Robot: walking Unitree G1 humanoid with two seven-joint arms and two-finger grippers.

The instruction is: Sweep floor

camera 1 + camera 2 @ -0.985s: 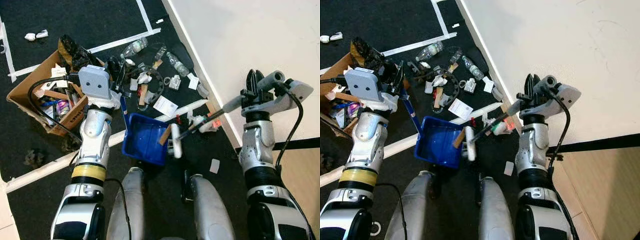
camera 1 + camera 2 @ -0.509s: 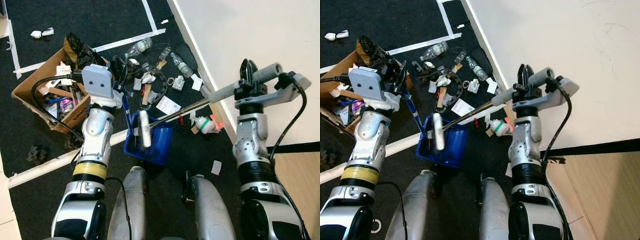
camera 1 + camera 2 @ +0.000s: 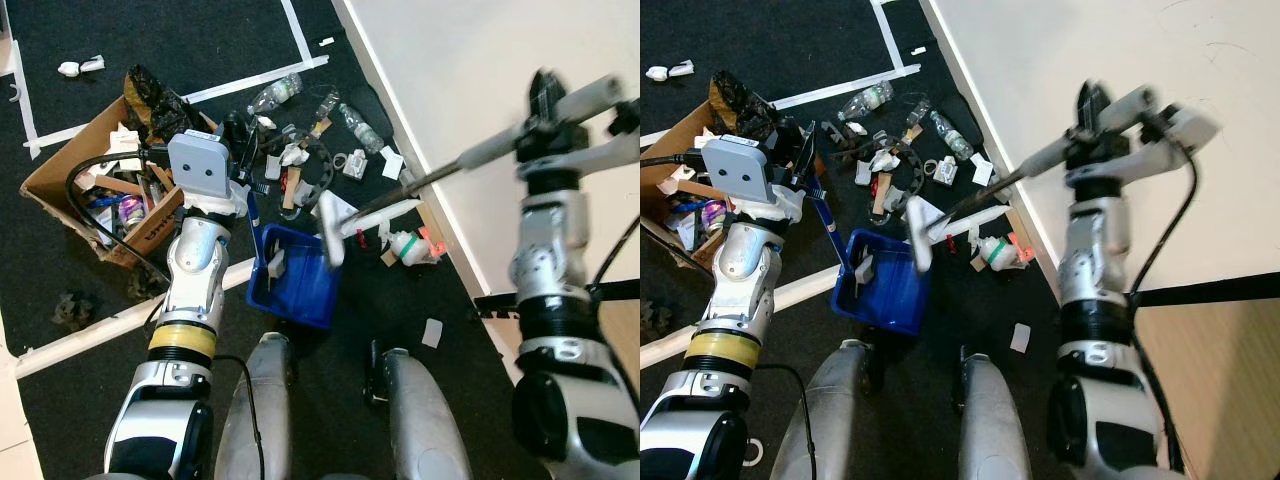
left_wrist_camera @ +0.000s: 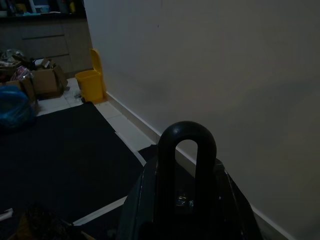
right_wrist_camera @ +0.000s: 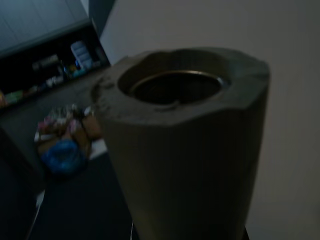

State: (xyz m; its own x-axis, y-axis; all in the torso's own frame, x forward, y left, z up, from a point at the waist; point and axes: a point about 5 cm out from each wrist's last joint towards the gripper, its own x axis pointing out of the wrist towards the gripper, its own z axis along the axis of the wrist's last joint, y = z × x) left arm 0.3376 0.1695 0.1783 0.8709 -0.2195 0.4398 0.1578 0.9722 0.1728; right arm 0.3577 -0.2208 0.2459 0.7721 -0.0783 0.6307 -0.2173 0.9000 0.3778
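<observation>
A blue dustpan [image 3: 300, 285] rests on the black floor in front of my legs, with a pale scrap inside it. Its long blue handle [image 3: 251, 215] rises to my left gripper [image 3: 243, 150], which is shut on it; the handle's black loop [image 4: 187, 150] is seen in the left wrist view. My right gripper [image 3: 543, 98], blurred and raised near the wall, is shut on the grey broom handle [image 5: 185, 130]. The broom's white head [image 3: 330, 214] hangs just above the dustpan's far right corner. A litter pile [image 3: 300, 150] of bottles, paper and scraps lies beyond.
An open cardboard box [image 3: 55, 178] full of rubbish stands at the left. A white wall and baseboard [image 3: 400, 130] run along the right. White tape lines [image 3: 100, 330] cross the floor. A small white bottle [image 3: 405, 245] and a paper scrap [image 3: 430, 333] lie near the wall.
The right arm has lifted and swung outward, carrying the broom head from over the dustpan to its far right corner. A pale scrap now lies in the dustpan.
</observation>
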